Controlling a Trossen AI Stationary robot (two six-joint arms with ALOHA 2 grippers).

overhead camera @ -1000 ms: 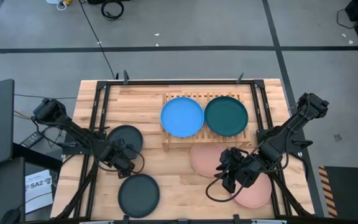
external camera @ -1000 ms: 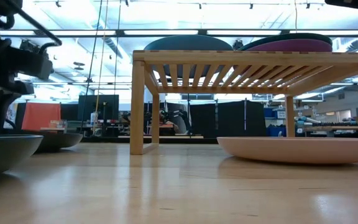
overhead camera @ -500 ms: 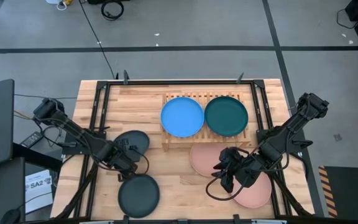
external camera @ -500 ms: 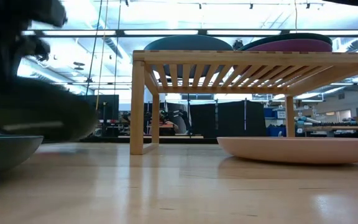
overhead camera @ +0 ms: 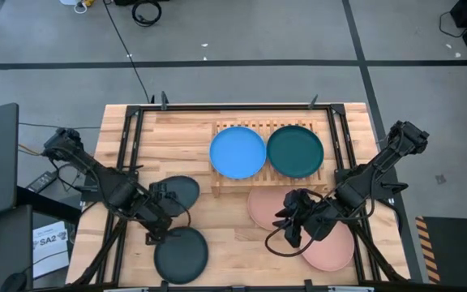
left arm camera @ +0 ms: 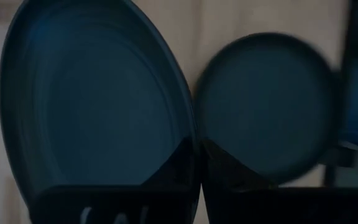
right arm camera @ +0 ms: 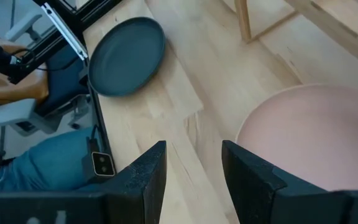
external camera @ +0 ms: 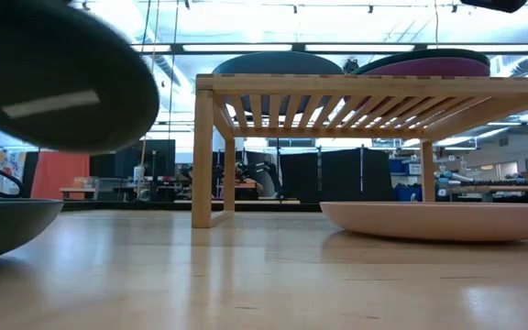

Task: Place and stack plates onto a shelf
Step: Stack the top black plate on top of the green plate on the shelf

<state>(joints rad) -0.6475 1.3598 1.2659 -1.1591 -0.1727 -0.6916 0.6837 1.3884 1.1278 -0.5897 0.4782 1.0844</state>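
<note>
My left gripper [overhead camera: 157, 213] [left arm camera: 197, 155] is shut on a charcoal plate [overhead camera: 177, 191] [external camera: 58, 82] that hangs above the table's left half. A second charcoal plate [overhead camera: 181, 254] [left arm camera: 266, 112] [right arm camera: 128, 56] lies flat on its base near the near edge. The wooden shelf [overhead camera: 270, 180] [external camera: 374, 87] stands mid-table, with a bright blue plate [overhead camera: 237, 152] and a dark teal plate [overhead camera: 295, 151] on its slats. Two salmon pink plates [overhead camera: 264, 207] [overhead camera: 331, 250] lie flat in front of it. My right gripper [overhead camera: 290, 229] [right arm camera: 191, 174] hovers open between them. My left gripper pinches the charcoal plate's rim [left arm camera: 191, 134] between its two fingers, one on the hollow face and one on the underside. The fingers come from the table's near-left side. The plate is lifted clear of the table and tilted steeply.
Black frame rails [overhead camera: 128, 138] run along the table's sides. A pink plate [external camera: 447, 220] [right arm camera: 316, 137] lies close under my right gripper. In the right wrist view, a person's blue-clad leg [right arm camera: 42, 165] shows beyond the near edge. Bare wood [overhead camera: 233, 231] lies between the two grippers.
My left gripper has risen and drawn toward the near edge with the charcoal plate. The plate has come up off the table and tipped, and it has shifted slightly right. My right gripper has drifted a little toward the table's left.
</note>
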